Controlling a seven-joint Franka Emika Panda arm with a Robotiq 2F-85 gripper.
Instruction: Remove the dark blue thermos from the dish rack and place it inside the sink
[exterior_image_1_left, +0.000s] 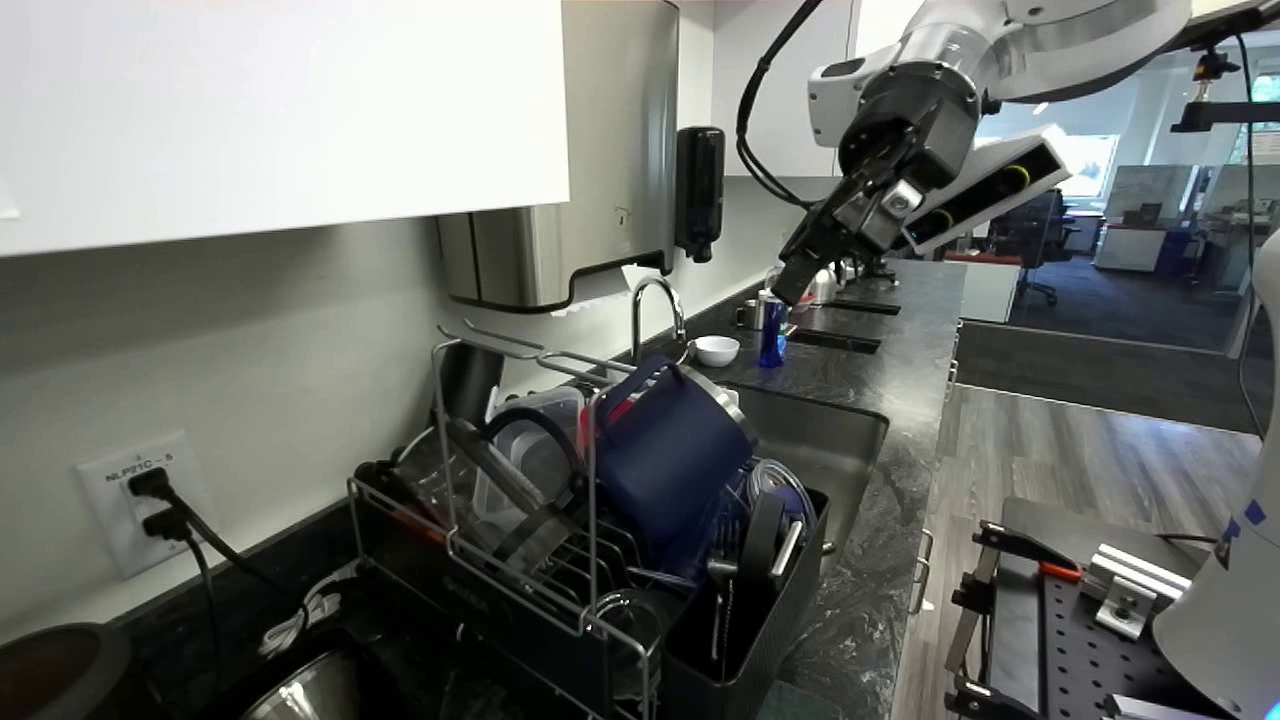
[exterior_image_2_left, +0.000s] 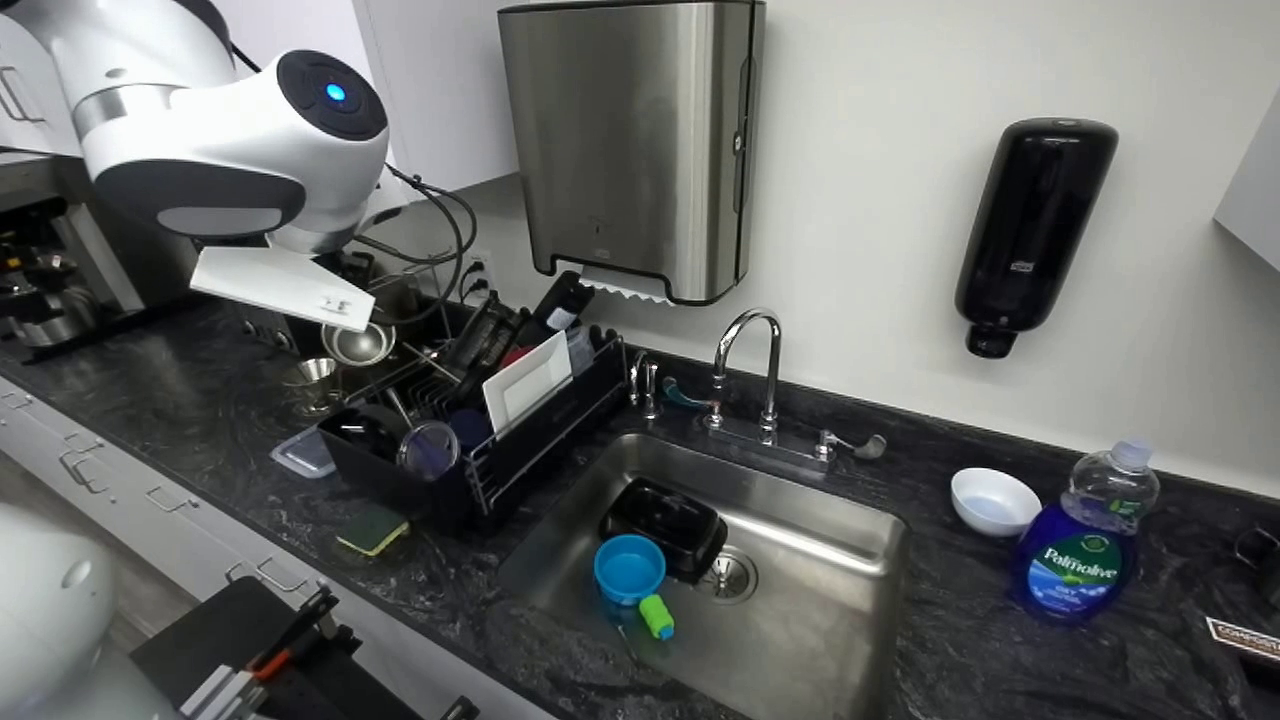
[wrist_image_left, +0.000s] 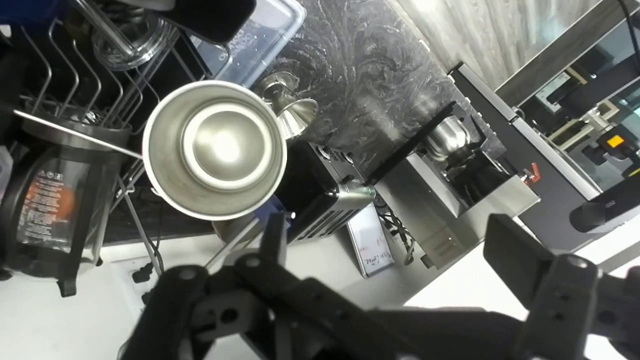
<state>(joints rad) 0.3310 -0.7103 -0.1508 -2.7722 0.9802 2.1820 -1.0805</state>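
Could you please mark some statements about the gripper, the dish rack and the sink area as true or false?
1. The dark blue thermos sits in the dish rack. True.
2. The dark blue thermos is gripped. False: the gripper is open and holds nothing.
3. A light blue bowl is in the sink. True.
4. The light blue bowl is alone in the sink. False: a black container lies there too.
5. A white bowl stands on the counter near a soap bottle. True.
6. The soap bottle lies on its side. False: it stands upright.
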